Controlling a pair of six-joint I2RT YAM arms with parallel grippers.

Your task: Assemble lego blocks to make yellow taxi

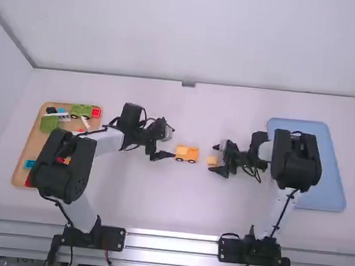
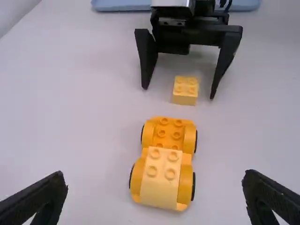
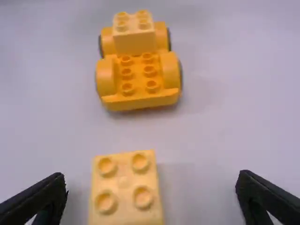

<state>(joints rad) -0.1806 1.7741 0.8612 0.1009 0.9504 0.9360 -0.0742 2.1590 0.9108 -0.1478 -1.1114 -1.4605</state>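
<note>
Left gripper [image 2: 155, 180] and right gripper [image 3: 152, 180] gape wide, empty; between them the wheeled base [image 3: 140, 98] bears its seated block [image 2: 160, 180], the loose block [image 3: 124, 180] apparently left to add

Tray [image 1: 35, 138] L, bin [image 1: 335, 184] R; chassis [image 1: 192, 155], brick [image 1: 212, 161] btwn.
</note>
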